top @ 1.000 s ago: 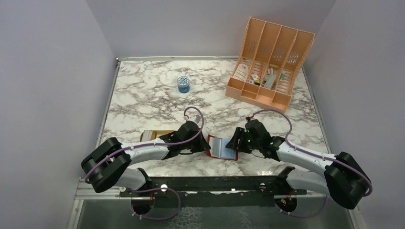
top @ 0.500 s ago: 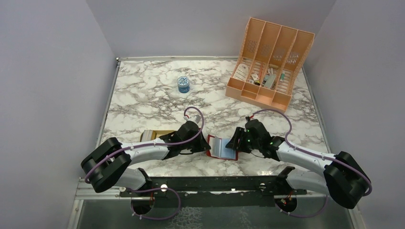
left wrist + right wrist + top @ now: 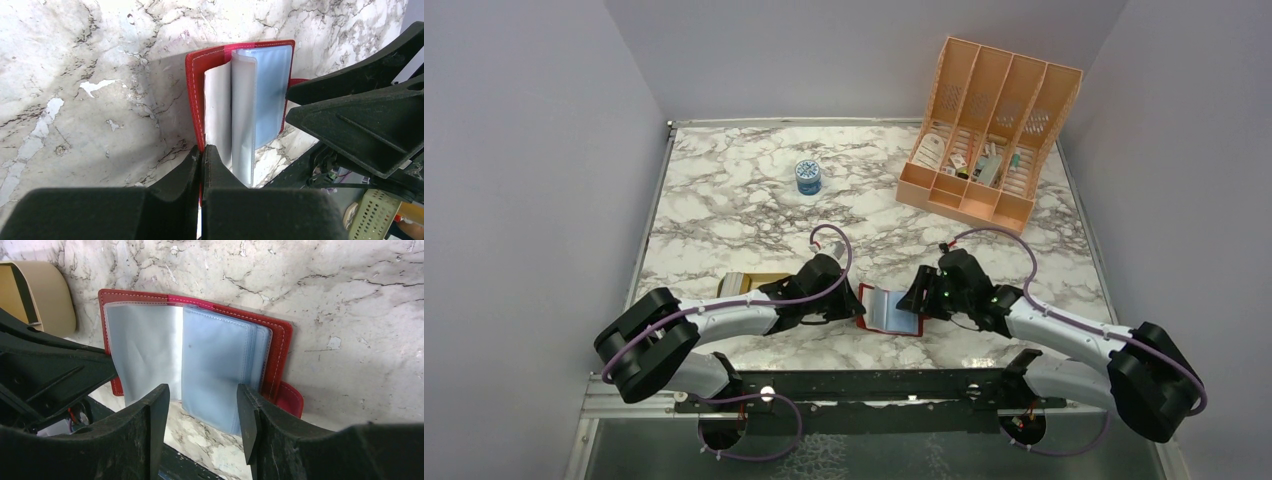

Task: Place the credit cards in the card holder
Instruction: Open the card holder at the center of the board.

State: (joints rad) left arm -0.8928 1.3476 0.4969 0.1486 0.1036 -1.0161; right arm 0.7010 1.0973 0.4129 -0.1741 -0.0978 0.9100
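The dark red card holder [image 3: 889, 311] lies open on the marble table near the front edge, its pale blue pockets fanned up. My left gripper [image 3: 856, 308] is shut on the holder's red left cover edge [image 3: 195, 100], and its fingertips [image 3: 201, 150] meet on it. My right gripper [image 3: 915, 303] is open and hovers just above the right side of the pockets [image 3: 220, 365] with nothing between its fingers [image 3: 202, 405]. A greyish stack of credit cards [image 3: 733, 284] sits in the tan tray behind my left arm.
The shallow tan tray [image 3: 764, 281] lies left of the holder and its rim shows in the right wrist view [image 3: 47, 295]. A small blue-lidded jar [image 3: 808, 176] stands near the back of the table, left of centre. The large peach slotted organizer [image 3: 984, 125] stands at the back right.
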